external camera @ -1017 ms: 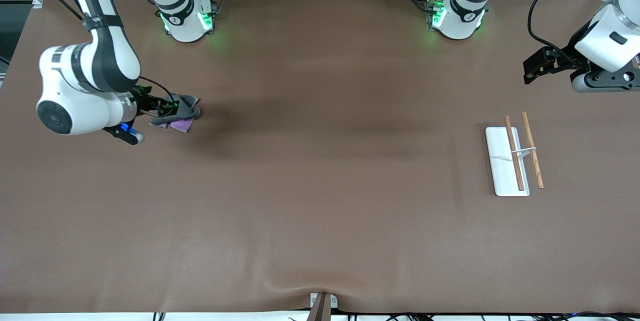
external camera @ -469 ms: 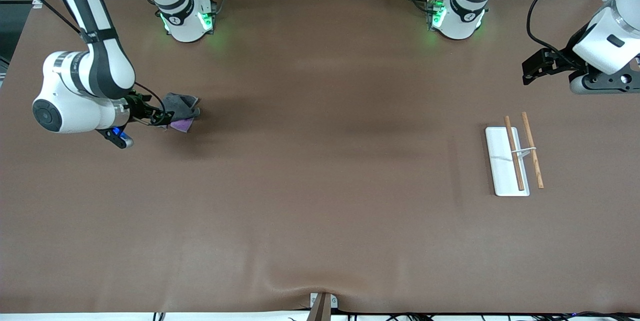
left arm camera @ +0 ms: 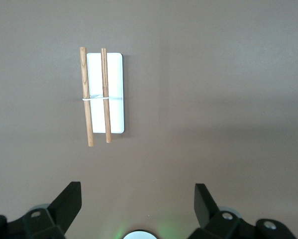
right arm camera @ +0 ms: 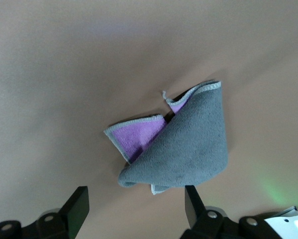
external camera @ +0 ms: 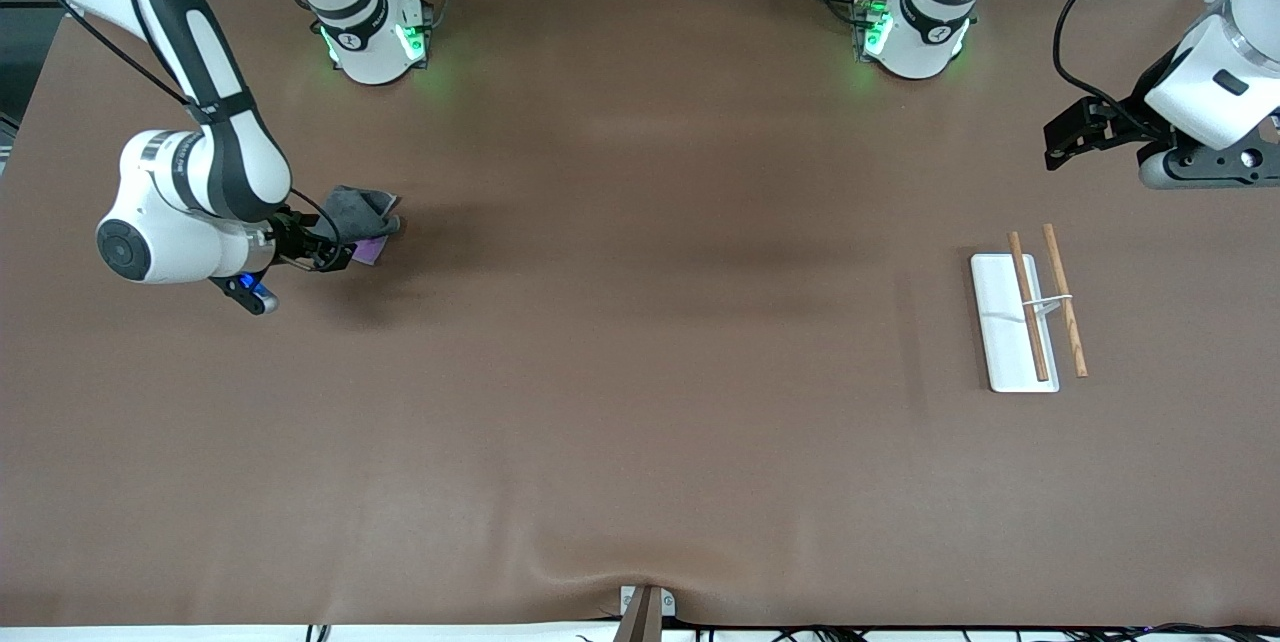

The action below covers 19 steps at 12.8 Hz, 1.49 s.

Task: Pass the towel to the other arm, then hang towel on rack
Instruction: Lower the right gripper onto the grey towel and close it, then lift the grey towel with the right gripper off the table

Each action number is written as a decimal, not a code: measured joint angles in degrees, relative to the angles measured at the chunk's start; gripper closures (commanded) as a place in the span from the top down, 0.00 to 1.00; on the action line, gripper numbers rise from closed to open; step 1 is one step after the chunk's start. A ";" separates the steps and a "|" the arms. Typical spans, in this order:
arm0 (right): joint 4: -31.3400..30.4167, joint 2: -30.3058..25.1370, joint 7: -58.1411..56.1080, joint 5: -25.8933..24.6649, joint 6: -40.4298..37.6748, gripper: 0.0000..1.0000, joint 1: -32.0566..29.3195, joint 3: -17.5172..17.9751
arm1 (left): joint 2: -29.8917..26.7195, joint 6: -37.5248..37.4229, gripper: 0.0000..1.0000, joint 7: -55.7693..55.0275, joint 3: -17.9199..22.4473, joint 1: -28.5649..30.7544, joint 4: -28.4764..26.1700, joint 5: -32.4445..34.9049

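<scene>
We see the towel [external camera: 362, 213] lying folded on the table [external camera: 640, 422] at the right arm's end, grey side up with a purple flap showing underneath. The right gripper [external camera: 333, 253] hangs low just beside it, on the side nearer the front camera, with its fingers [right arm camera: 78, 206] spread and nothing between them; the right wrist view shows the cloth lying free ahead of the jaws. The left gripper [external camera: 1062, 140] waits wide open and empty in the air near the left arm's end, and the rack [external camera: 1028, 318] stands upright on the table well apart from the towel.

We judge the main risk to be a poor pinch: if the fingers close on only the top grey layer or the loose edge, the cloth may unfold, slip out, or leave too little hanging for the left gripper to take. Pushing down into the fold could also shove it along the table.

In the front view the right arm's wrist covers the towel's near edge, so we cannot tell whether a fingertip touches it. Both wrist views cut the fingers off at their bases.
</scene>
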 measured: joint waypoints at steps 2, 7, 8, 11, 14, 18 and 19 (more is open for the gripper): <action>-0.04 1.38 0.00 0.00 1.40 0.79 -0.12 -0.02 | 0.00 0.00 1.00 0.00 0.00 0.00 -0.01 0.00; -0.07 5.36 -0.50 0.00 2.75 0.69 -0.88 -0.04 | 0.03 0.00 1.00 0.00 0.00 0.00 -0.02 0.00; -0.07 5.91 -0.52 0.01 3.16 0.68 -0.87 -0.02 | 0.05 0.00 1.00 0.00 -0.01 0.00 -0.02 0.00; -0.07 6.72 -0.56 0.01 3.54 0.64 -0.88 -0.01 | 0.07 -0.40 1.00 0.00 -0.01 0.00 -0.03 0.00; -0.09 7.56 -0.56 0.01 3.51 0.65 -0.88 -0.01 | 0.07 -0.60 1.00 0.00 0.01 0.02 -0.03 0.00; -0.13 8.42 -0.57 0.01 2.14 0.27 -0.88 -0.01 | 0.07 -0.60 1.00 0.00 0.07 0.10 -0.02 0.00; -0.13 8.48 -0.57 0.01 1.71 0.17 -0.88 -0.01 | 0.07 -0.60 1.00 0.00 0.05 0.05 -0.03 0.00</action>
